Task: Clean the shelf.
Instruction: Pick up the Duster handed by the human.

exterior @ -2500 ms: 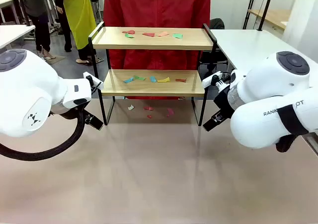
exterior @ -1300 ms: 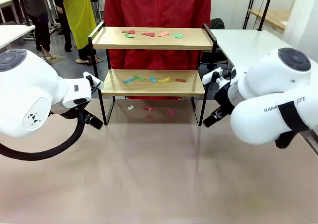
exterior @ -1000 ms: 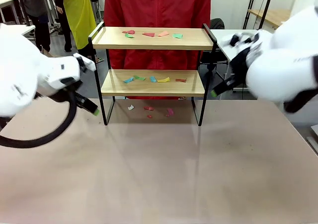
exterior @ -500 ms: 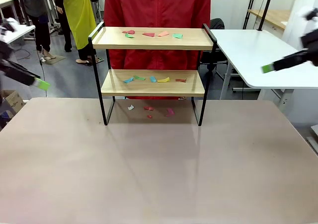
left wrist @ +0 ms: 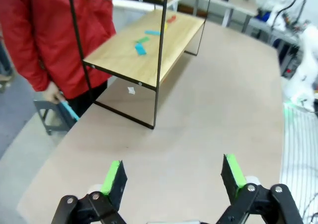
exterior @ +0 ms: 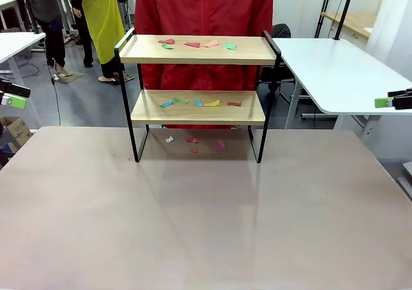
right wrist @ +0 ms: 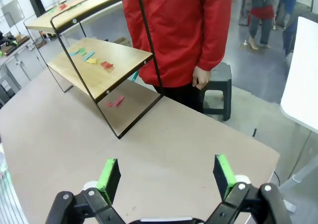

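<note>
The shelf [exterior: 248, 50] stands upright at the far side of the surface [exterior: 206, 226], about midway across it, with a person in a red jacket [exterior: 203, 13] just behind it. Small coloured paper scraps [exterior: 193, 44] lie along the top board. More lie on the lower board, and a few sit on the surface underneath, between the black legs. The left pincer [left wrist: 172, 177] hangs raised off at the left side of the surface, well apart from the shelf, its green-padded fingers spread wide with nothing between them. The right pincer [right wrist: 166, 174] is out at the right side, likewise well apart from the shelf, its jaws wide and empty. In the right wrist view the person's hand [right wrist: 201, 77] hangs by the jacket hem, near a dark stool [right wrist: 218, 90].
</note>
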